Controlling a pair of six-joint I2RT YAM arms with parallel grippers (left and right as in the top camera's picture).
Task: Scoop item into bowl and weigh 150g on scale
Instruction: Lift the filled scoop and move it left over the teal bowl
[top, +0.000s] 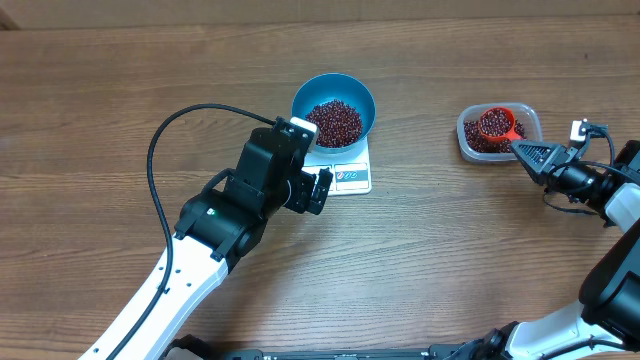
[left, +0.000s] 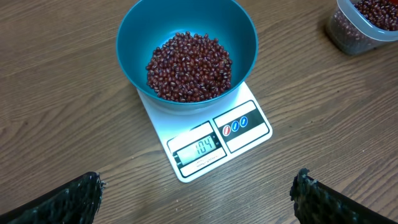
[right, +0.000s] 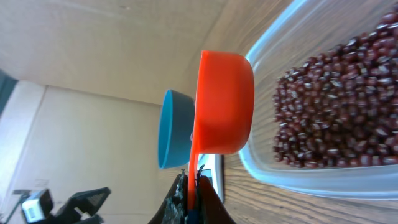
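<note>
The blue bowl (top: 333, 108) (left: 186, 56) stands on the white scale (top: 350, 172) (left: 211, 140), holding a heap of dark red-brown beans (top: 335, 122) (left: 189, 66). The scale's display reads 104. My left gripper (top: 312, 185) (left: 198, 199) hovers open just in front of the scale, nothing between its fingers. At the right, my right gripper (top: 522, 150) (right: 193, 186) is shut on the handle of the red-orange scoop (top: 495, 124) (right: 224, 102). In the overhead view the scoop's cup, with beans in it, sits over the clear tub (top: 530, 120) (right: 323, 180) of beans (right: 339, 106).
Bare wooden tabletop (top: 450, 250) surrounds the scale and lies between it and the tub. The left arm's black cable (top: 165, 135) loops over the table to the left of the bowl.
</note>
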